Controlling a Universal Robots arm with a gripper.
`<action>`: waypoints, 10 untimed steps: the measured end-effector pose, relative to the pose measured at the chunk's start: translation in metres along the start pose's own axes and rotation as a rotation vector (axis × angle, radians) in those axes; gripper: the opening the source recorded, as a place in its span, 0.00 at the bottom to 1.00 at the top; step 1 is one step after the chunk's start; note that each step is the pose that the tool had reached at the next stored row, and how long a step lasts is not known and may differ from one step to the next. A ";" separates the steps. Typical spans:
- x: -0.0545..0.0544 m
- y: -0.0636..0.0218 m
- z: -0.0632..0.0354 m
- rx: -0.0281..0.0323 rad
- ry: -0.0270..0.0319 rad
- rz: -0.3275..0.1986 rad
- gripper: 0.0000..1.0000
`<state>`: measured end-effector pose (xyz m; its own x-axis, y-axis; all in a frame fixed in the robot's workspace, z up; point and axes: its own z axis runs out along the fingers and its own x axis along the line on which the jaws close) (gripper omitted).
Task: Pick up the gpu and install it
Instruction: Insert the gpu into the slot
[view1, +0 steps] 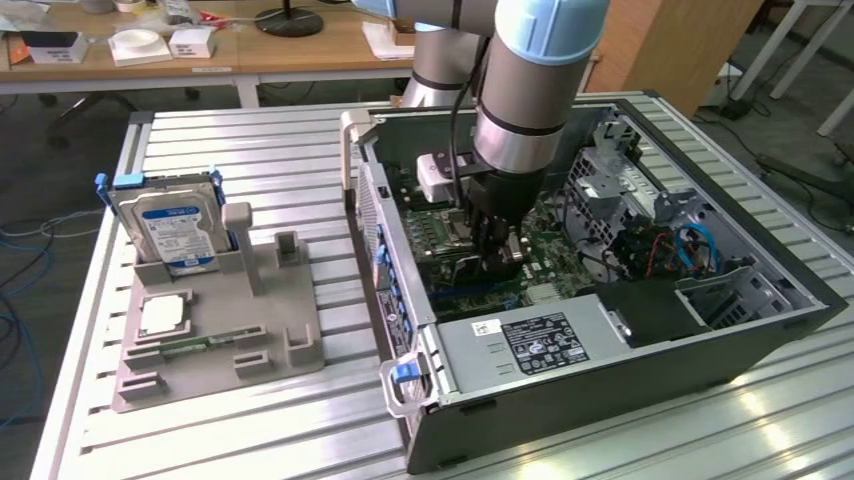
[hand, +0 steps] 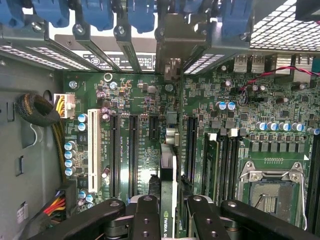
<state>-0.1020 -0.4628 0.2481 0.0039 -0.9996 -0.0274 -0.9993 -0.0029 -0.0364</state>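
Gripper (hand: 169, 220) fingers clamped on gpu (hand: 168, 200), held edge-on directly below, over motherboard (hand: 135, 105) slots inside case (view1: 747, 330). Pickup done; seating apparently not yet complete.

Green motherboard (hand: 150, 100), black gpu (hand: 169, 190) with green logo, silver hard drive (view1: 171, 228) labelled blue-white.

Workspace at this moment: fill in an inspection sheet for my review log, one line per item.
Surface: slatted metal table.
Job's things: gpu edge-on between the fingers, above the motherboard slots inside the open computer case.
Clutter: grey parts holder with hard drive standing in it.
Grippers: gripper shut on the gpu, down inside the case.
Cables: sleeved bundle and red-yellow wires beside the board.
Surroundings: wooden desks behind.
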 end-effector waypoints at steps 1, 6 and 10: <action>0.000 0.0000 0.0000 0.0000 -0.0001 0.000 0.26; 0.000 -0.0013 0.0001 -0.0007 0.0000 0.001 0.26; 0.000 -0.0014 0.0003 -0.0007 0.0000 0.000 0.26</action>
<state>-0.1006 -0.4628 0.2478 0.0035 -0.9996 -0.0275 -0.9994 -0.0025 -0.0357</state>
